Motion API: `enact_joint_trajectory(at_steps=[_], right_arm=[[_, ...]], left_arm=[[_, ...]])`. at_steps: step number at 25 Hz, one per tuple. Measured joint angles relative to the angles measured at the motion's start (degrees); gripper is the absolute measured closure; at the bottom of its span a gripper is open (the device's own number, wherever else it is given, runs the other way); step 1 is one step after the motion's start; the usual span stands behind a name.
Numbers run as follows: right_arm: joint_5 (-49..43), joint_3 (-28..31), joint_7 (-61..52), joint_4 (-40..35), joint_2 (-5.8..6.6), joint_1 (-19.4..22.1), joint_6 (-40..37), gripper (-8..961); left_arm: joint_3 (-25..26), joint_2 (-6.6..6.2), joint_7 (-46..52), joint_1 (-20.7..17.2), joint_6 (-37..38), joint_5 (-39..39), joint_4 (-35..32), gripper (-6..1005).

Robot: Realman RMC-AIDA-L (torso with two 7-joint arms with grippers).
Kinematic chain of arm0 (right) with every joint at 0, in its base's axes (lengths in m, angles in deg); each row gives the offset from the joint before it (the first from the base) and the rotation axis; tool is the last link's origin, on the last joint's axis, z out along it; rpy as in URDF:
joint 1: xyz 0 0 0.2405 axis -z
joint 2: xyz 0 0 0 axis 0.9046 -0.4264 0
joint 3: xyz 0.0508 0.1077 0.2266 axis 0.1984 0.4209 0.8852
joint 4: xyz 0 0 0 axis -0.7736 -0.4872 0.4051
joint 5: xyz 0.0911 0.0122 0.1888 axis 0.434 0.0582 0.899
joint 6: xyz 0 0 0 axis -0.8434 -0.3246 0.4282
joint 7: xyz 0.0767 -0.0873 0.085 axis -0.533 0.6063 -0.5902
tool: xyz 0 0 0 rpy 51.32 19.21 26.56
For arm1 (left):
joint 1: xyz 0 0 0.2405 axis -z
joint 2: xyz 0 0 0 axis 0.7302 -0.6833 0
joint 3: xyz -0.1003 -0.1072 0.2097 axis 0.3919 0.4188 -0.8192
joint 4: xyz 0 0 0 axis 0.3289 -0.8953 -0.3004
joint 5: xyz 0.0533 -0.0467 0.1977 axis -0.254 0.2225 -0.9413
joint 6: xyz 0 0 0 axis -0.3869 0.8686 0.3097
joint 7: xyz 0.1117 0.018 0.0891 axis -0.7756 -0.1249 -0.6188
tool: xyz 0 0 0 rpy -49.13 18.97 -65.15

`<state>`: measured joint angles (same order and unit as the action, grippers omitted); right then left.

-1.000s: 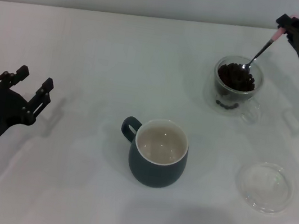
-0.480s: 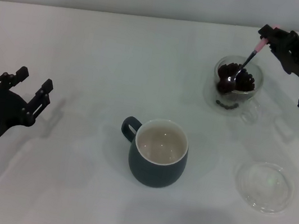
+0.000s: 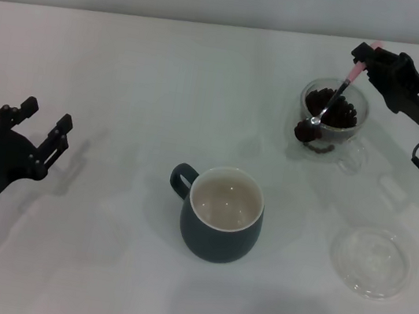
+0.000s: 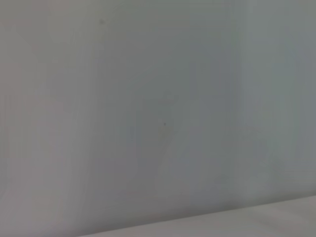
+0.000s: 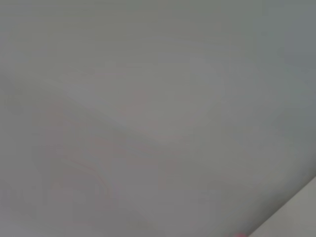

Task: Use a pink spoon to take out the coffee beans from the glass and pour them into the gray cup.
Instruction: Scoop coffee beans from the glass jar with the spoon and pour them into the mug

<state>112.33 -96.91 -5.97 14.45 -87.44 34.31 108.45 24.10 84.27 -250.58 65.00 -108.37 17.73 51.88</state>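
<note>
Since a second ago, your right gripper [image 3: 366, 56] has swung toward the gray cup [image 3: 222, 214], clamped on the pink spoon [image 3: 332, 97], whose loaded bowl now hangs over the glass [image 3: 332, 117] rim nearest that cup. Tilt it and coffee beans [image 3: 342, 111] spill short. Your left gripper [image 3: 29, 122] waits well away from the cup, fingers apart. Both wrist views show only blank grey.

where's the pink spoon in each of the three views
Head view: the pink spoon is at upper right, held by the right gripper, its bowl over the glass.
Left wrist view: not in it.
Right wrist view: not identifiable.
Shared landmark: none; both wrist views show only a plain pale surface.
</note>
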Motion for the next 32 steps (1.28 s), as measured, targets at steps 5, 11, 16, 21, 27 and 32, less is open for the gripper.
enact_joint_trajectory(at_steps=[5, 11, 16, 21, 27, 32], right_arm=[[-0.04, -0.62, -0.27, 0.10, -0.05, 0.51, 1.85, 809], [-0.06, -1.98, -1.15, 0.24, -0.21, 0.49, 2.47, 809], [-0.03, -2.58, -1.17, 1.29, -0.33, 0.01, 3.64, 809], [0.02, -3.85, -1.17, 1.74, -0.59, -0.63, 4.59, 809], [0.18, -4.60, -1.17, 3.54, -0.76, -1.38, 7.43, 808], [0.10, -5.58, -1.09, 4.37, -0.83, -1.87, 9.29, 808]], left_arm=[[-0.06, 0.07, 0.00, -0.22, -0.11, -0.05, 0.01, 423], [-0.05, 0.09, 0.00, -0.24, -0.03, -0.05, 0.06, 423], [-0.05, 0.09, 0.00, -0.27, 0.04, -0.05, 0.02, 422], [-0.04, 0.09, 0.00, -0.19, 0.17, -0.06, -0.10, 422], [-0.04, 0.09, 0.00, 0.03, 0.22, -0.06, -0.17, 423], [-0.05, 0.09, 0.00, 0.09, 0.27, -0.06, -0.17, 423]])
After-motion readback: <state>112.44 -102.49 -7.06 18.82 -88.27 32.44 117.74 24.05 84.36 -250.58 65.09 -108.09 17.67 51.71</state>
